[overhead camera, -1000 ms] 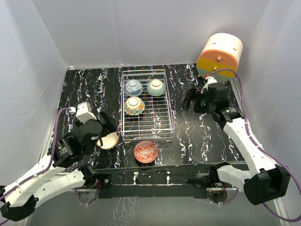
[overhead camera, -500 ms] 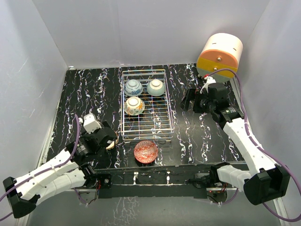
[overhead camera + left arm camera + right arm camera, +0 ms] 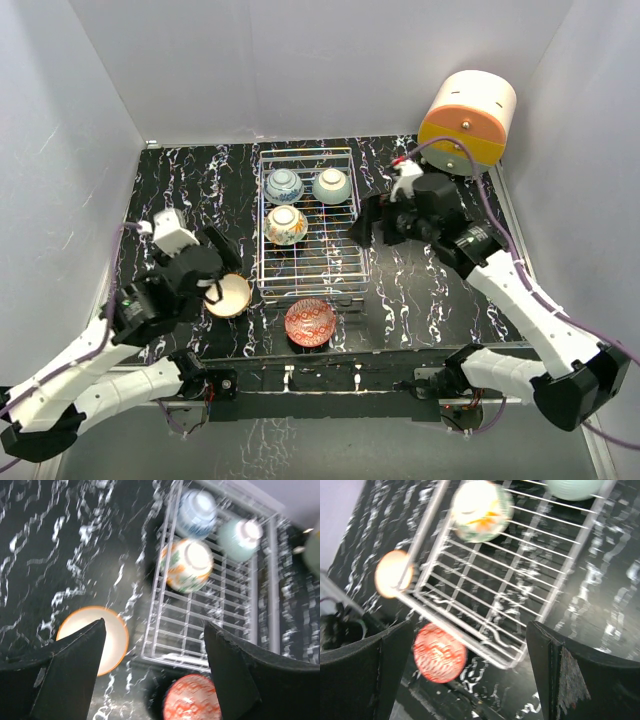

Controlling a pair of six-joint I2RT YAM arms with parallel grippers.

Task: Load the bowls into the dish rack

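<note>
Since the earlier frame the left hand (image 3: pixel 222 274) had lifted up and back off the cream-tan bowl (image 3: pixel 229 296). The right hand (image 3: pixel 374 222) had swung left toward the dish rack (image 3: pixel 320 258). The left hand's fingers stood apart with nothing between them, and it hung at lower left of the top view. The cream-tan bowl sat upright on the surface (image 3: pixel 190 190) just below it, beside the rack's left edge. The right hand's fingers stood wide apart and empty, right of centre, close to the rack's right side. The red patterned bowl (image 3: pixel 309 322) sat on the surface just under the rack's bottom edge. Three bowls sat inside the rack in its upper half: the blue-white bowl (image 3: pixel 284 185) and the mint bowl (image 3: pixel 331 185) side by side, and the leafy bowl (image 3: pixel 286 225) below the blue-white one. A cream-and-orange drawer unit (image 3: pixel 467 118) stood at upper right.
</note>
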